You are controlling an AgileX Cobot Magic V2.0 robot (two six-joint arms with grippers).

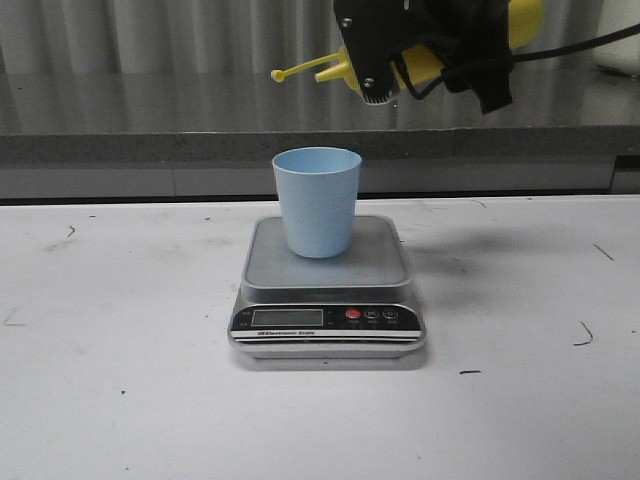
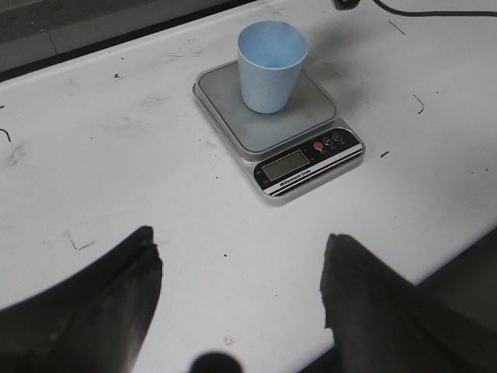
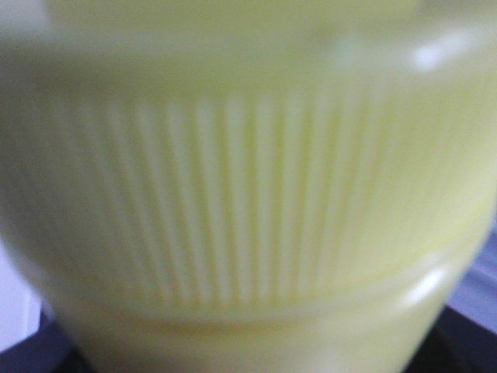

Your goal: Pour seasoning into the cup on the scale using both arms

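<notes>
Front view: the pale blue cup stands upright on the scale on the white table. Above and to its right, the right gripper grasps the yellow seasoning bottle, tipped sideways, nozzle pointing left.

Left wrist view: the left gripper hangs with fingers spread apart, holding nothing.

Right wrist view: the bottle's ribbed cap fills the blurred frame.
</notes>
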